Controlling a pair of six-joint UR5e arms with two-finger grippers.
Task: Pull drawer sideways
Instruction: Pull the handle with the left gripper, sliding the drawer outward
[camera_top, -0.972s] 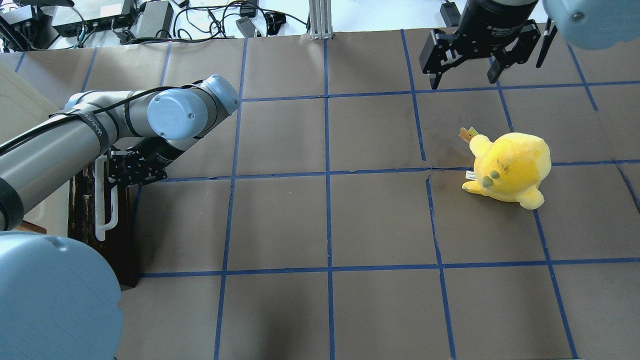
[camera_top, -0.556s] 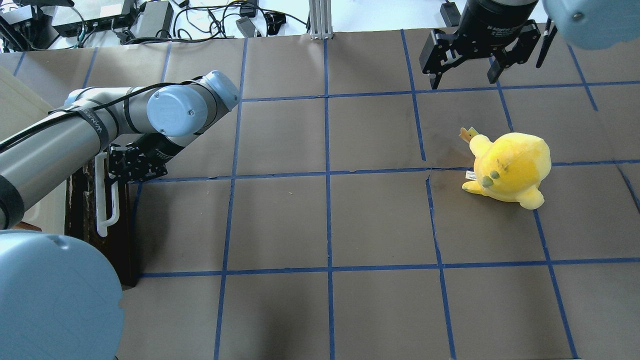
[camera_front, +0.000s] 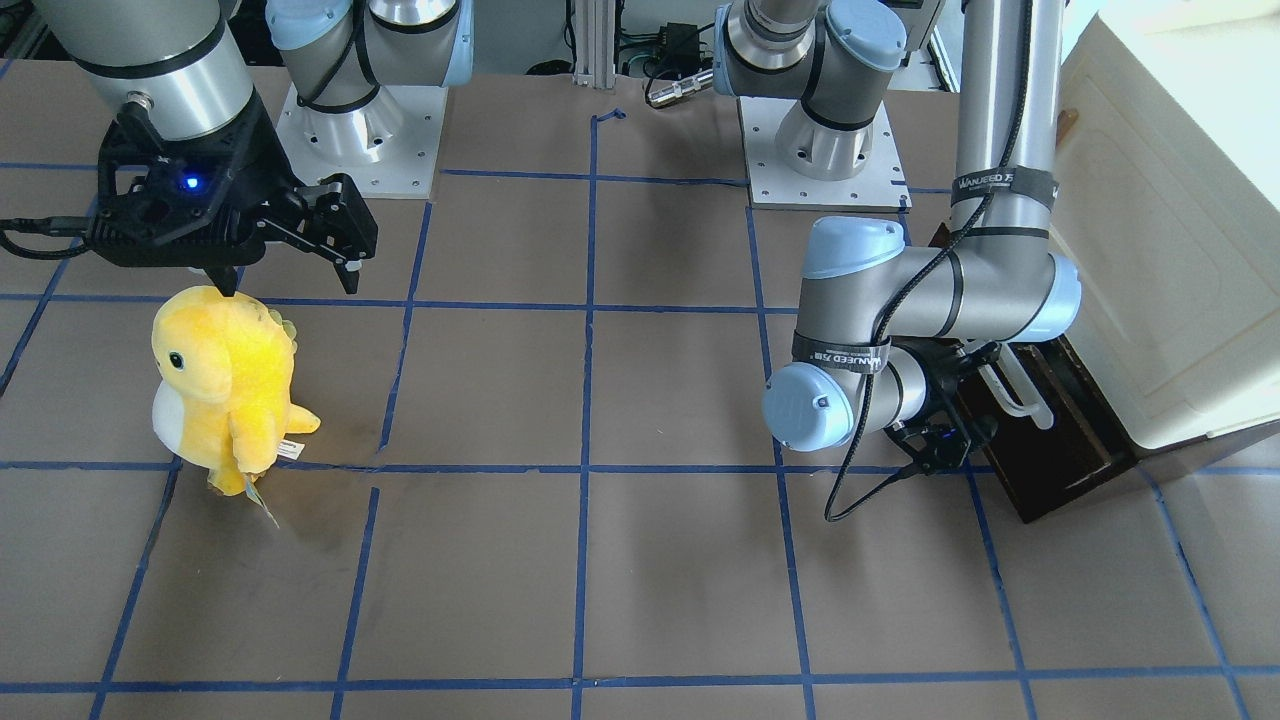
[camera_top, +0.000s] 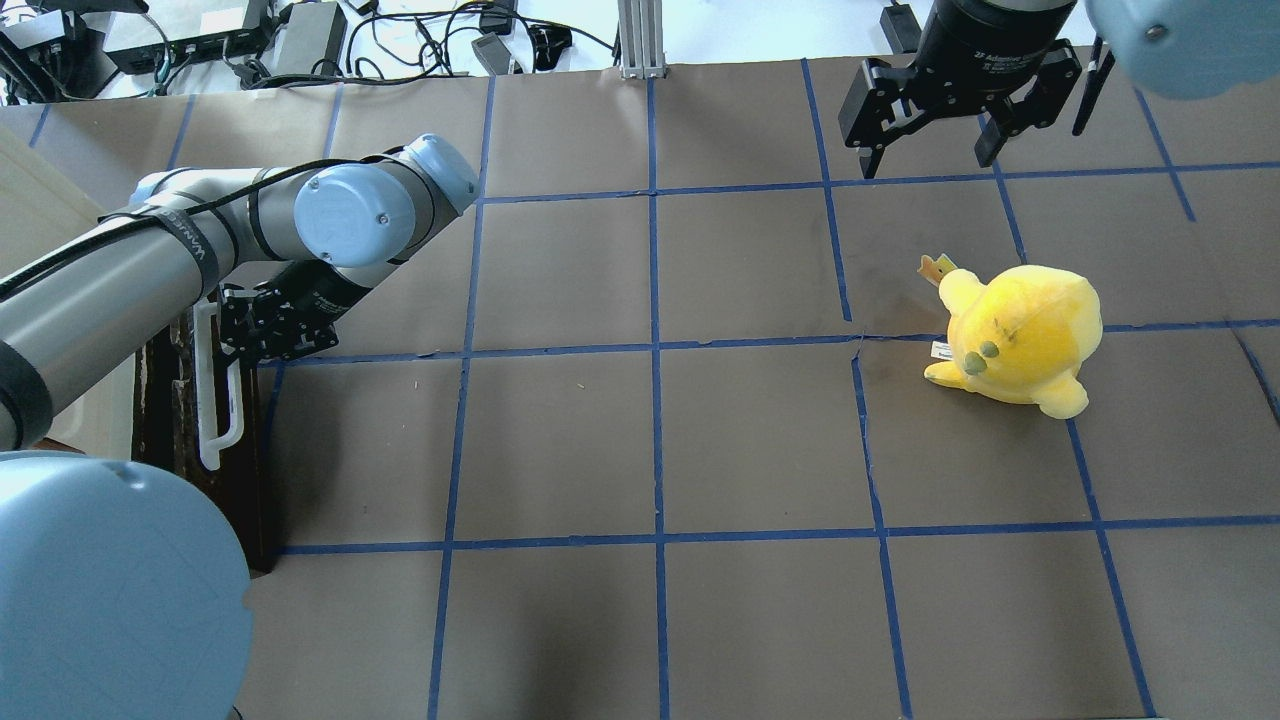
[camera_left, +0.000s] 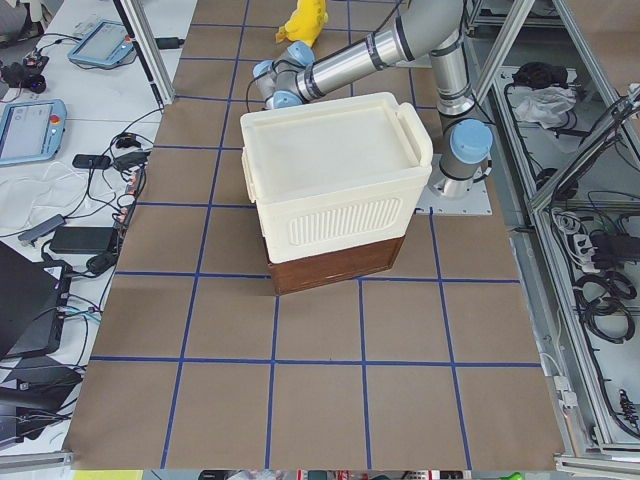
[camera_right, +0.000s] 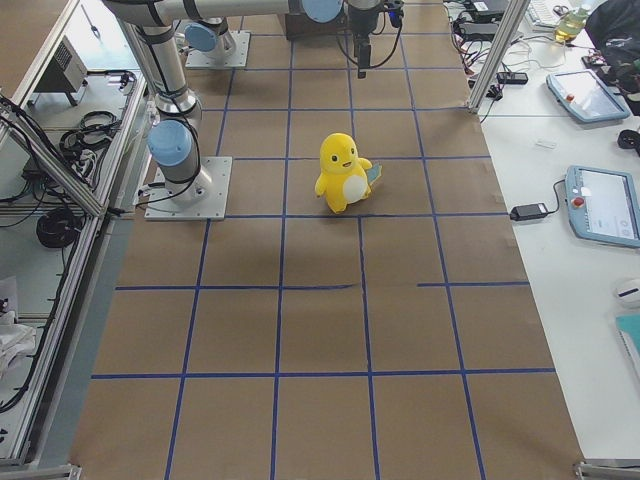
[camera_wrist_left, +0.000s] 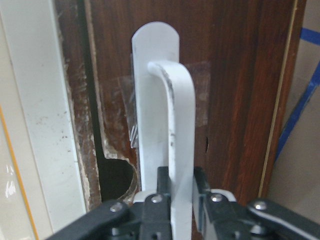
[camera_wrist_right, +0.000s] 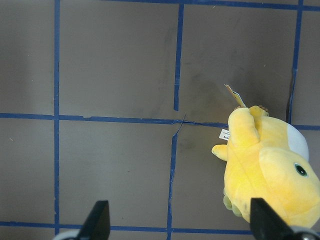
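The dark brown drawer (camera_top: 255, 470) sits under a cream cabinet at the table's left edge, and also shows in the front view (camera_front: 1065, 440), the left view (camera_left: 335, 265) and the left wrist view (camera_wrist_left: 240, 90). Its white bar handle (camera_top: 207, 400) faces the table. My left gripper (camera_top: 262, 328) is shut on one end of that handle; the left wrist view shows the fingers (camera_wrist_left: 202, 187) clamped on the bar (camera_wrist_left: 172, 125). My right gripper (camera_top: 927, 160) hangs open and empty at the far right, above the table (camera_wrist_right: 180, 227).
A yellow plush toy (camera_top: 1020, 335) stands on the right half of the table, just in front of the right gripper (camera_front: 290, 280). The cream cabinet (camera_front: 1150, 250) sits over the drawer. Brown paper with blue tape lines covers the table (camera_top: 650, 450).
My left gripper has shifted slightly toward the far side of the table, still shut on the handle, and the handle and drawer have moved a little with it. The right arm has not moved.
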